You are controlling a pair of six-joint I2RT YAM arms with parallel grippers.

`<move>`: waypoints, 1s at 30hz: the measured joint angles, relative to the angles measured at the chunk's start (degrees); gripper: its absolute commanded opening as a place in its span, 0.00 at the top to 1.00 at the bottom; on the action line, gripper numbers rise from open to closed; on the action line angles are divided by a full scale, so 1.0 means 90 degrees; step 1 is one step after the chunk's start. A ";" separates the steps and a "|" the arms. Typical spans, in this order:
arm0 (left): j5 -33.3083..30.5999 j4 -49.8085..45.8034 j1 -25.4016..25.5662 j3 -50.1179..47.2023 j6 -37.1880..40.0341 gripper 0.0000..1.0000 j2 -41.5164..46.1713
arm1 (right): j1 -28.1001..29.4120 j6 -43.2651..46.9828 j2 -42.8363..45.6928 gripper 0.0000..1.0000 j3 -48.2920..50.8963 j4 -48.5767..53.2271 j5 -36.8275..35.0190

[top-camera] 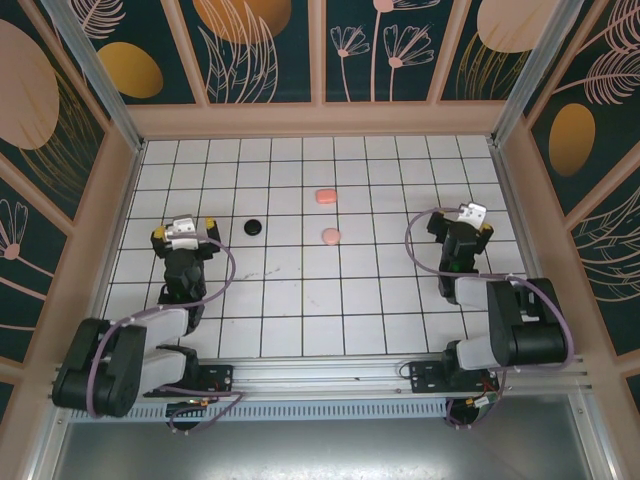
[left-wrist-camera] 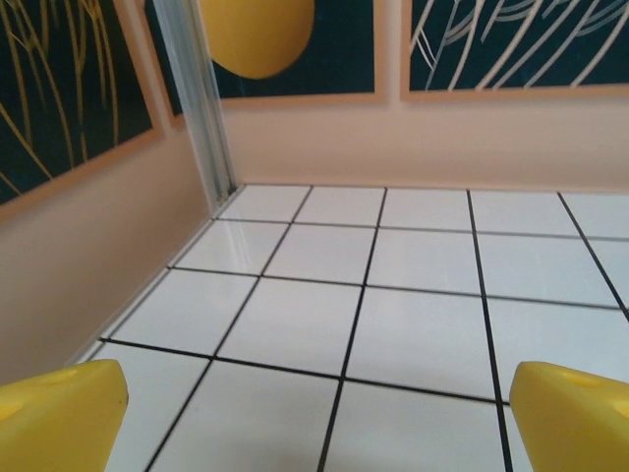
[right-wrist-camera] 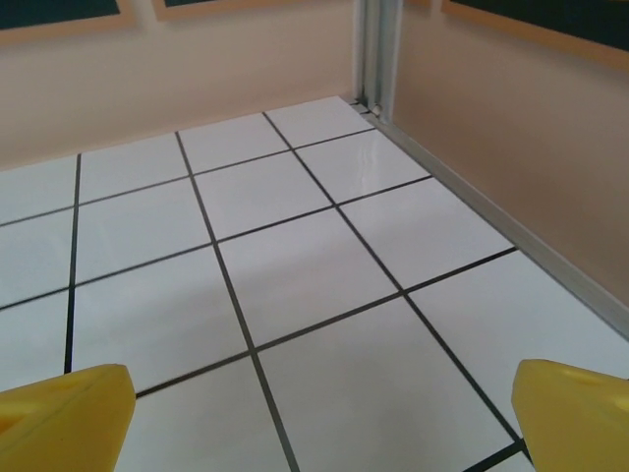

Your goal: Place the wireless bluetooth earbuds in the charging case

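On the white tiled counter (top-camera: 300,300), inside floral-panelled walls (top-camera: 260,50), three small pieces of the wireless bluetooth earbuds set lay apart from both arms. A black piece (top-camera: 253,227) sat just right of the left arm (top-camera: 182,270). A coral-salmon piece (top-camera: 325,196) lay farther back near the centre, and a pale pink piece (top-camera: 331,236) lay just nearer than it. They were too small to tell earbud from case. The left jaws stood wide open, gripping nothing, their yellow fingertips (left-wrist-camera: 59,413) spread over bare tiles facing the far left corner. The right jaws were likewise wide open and held nothing, fingertips (right-wrist-camera: 575,413) spread above tiles beside the right wall (right-wrist-camera: 511,147). The right arm (top-camera: 465,250) sat well right of the pieces.
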State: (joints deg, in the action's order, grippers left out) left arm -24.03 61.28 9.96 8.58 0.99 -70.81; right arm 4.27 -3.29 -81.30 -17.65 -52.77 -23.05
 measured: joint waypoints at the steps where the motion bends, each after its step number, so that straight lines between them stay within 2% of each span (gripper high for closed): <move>1: 0.0068 0.0172 -0.0027 -0.0034 -0.0022 0.01 -0.0165 | -0.0005 0.0022 -0.0112 0.01 0.0102 -0.0226 0.0063; 14: 0.1239 0.1668 -0.0624 -0.0029 -0.0095 0.01 -0.1634 | -0.0306 0.0233 -0.0704 0.01 0.0661 -0.1989 0.1287; 21: 0.1957 0.1324 -0.1110 0.0525 -0.0369 0.01 -0.1819 | -0.0651 0.0233 -0.0760 0.01 0.0561 -0.1923 0.2072; 30: 0.2123 0.1166 -0.1137 0.0583 -0.0505 0.01 -0.1819 | -0.0641 0.0236 -0.0760 0.01 0.0532 -0.1923 0.2312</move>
State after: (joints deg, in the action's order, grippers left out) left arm -4.93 71.77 -0.27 13.82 -3.55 -87.18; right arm -1.50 -1.17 -88.14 -12.86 -70.08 -2.24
